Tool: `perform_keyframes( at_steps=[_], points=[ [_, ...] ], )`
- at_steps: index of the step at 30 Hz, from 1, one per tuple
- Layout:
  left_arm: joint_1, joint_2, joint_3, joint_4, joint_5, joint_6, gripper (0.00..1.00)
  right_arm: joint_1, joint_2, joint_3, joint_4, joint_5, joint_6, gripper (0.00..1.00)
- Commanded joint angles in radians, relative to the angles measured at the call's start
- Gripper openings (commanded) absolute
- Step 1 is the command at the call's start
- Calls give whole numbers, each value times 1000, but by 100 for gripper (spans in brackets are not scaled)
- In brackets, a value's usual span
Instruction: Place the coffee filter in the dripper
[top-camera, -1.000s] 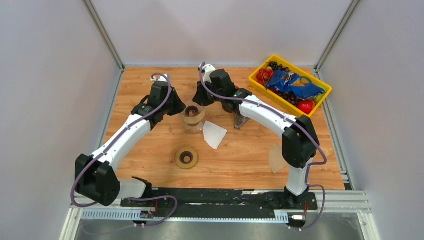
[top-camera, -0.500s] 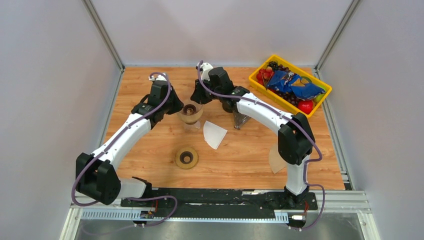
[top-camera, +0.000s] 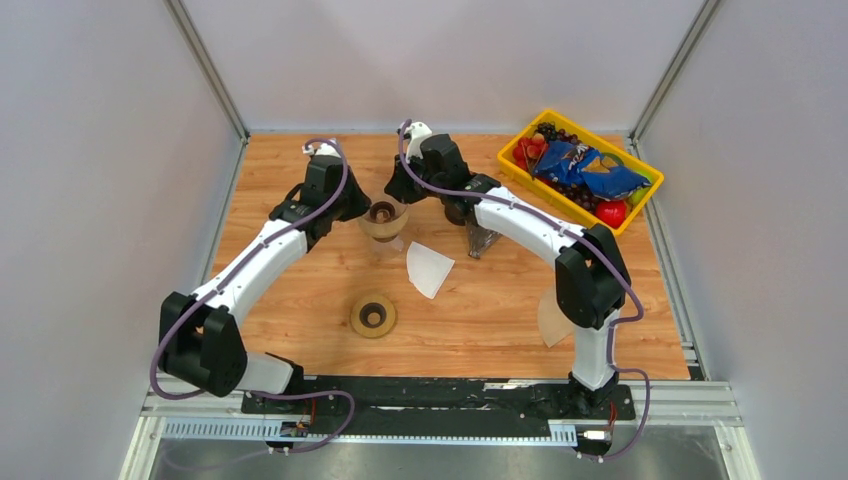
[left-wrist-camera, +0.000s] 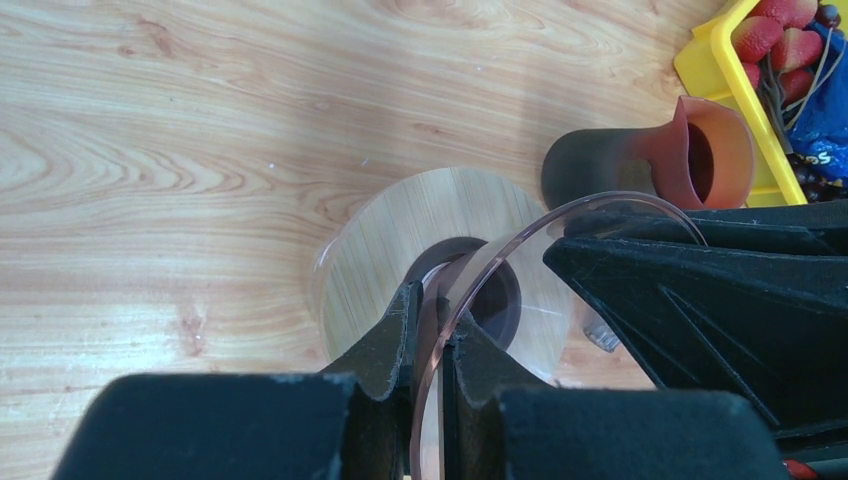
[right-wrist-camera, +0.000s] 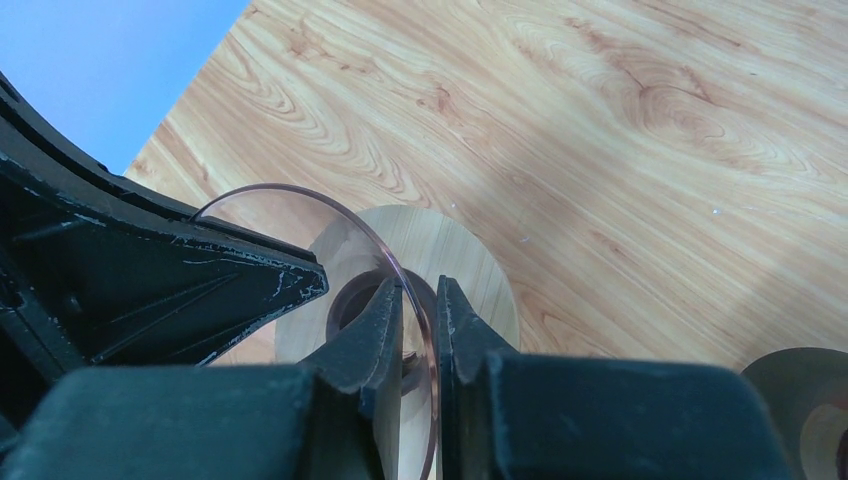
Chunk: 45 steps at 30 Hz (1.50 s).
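A clear glass dripper (top-camera: 383, 221) with a wooden collar is held between both grippers over the middle of the table's far half. My left gripper (top-camera: 360, 208) is shut on its thin rim (left-wrist-camera: 470, 275) from the left. My right gripper (top-camera: 402, 196) is shut on the rim (right-wrist-camera: 420, 290) from the right. The wooden collar (left-wrist-camera: 375, 245) and its dark centre hole show below the jaws, and the collar shows in the right wrist view (right-wrist-camera: 465, 255) too. A white coffee filter (top-camera: 428, 268) lies flat on the table just in front of the dripper.
A second wooden ring (top-camera: 372, 317) lies near the front. Another filter (top-camera: 553, 315) lies by the right arm's base. A dark cup (top-camera: 480, 239) stands under the right forearm; it shows in the left wrist view (left-wrist-camera: 650, 160). A yellow bin (top-camera: 640, 165) of snacks sits far right.
Both grippers and the dripper held between them have shifted slightly toward the far side of the table. The filter on the table has not moved.
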Motion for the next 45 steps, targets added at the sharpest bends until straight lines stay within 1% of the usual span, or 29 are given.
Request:
perform_keyframes(
  at_steps=[1, 7, 10, 14, 19, 22, 26, 30, 31, 35, 37, 39, 41, 44, 45],
  points=[
    [7, 219, -144, -260, -109, 0, 0, 53, 239, -181, -464, 45, -130, 0],
    [7, 209, -97, -259, -64, 0, 0, 56, 220, -138, -467, 32, -130, 0],
    [7, 183, -60, -245, -34, -1, 0, 62, 214, -80, -468, 29, -124, 0],
    [6, 132, -4, -244, -41, -4, 0, 63, 205, 17, -474, 27, -111, 0],
    [7, 112, 48, -239, -43, -7, 1, 64, 207, 107, -478, 50, -85, 5],
    [7, 109, 67, -238, -44, -2, 7, 64, 200, 139, -482, 85, -62, 10],
    [6, 99, 83, -229, -33, 0, 11, 66, 198, 178, -483, 128, -20, 14],
    [7, 85, 97, -220, -36, 0, 15, 66, 196, 223, -483, 161, 2, 19],
    [7, 83, 102, -221, -46, 0, 16, 66, 195, 235, -484, 163, 6, 22],
    [7, 72, 113, -214, -55, -9, 19, 66, 193, 279, -486, 166, 11, 26],
    [7, 71, 123, -215, -52, -10, 20, 66, 191, 299, -486, 167, 13, 30],
    [7, 69, 132, -217, -54, -10, 23, 67, 188, 317, -485, 167, 10, 33],
    [7, 66, 137, -217, -59, -11, 29, 69, 186, 331, -485, 171, 7, 37],
    [7, 63, 151, -216, -60, -11, 34, 69, 185, 352, -486, 173, 7, 43],
    [7, 60, 153, -216, -59, -11, 36, 69, 184, 360, -486, 199, 7, 44]
  ],
)
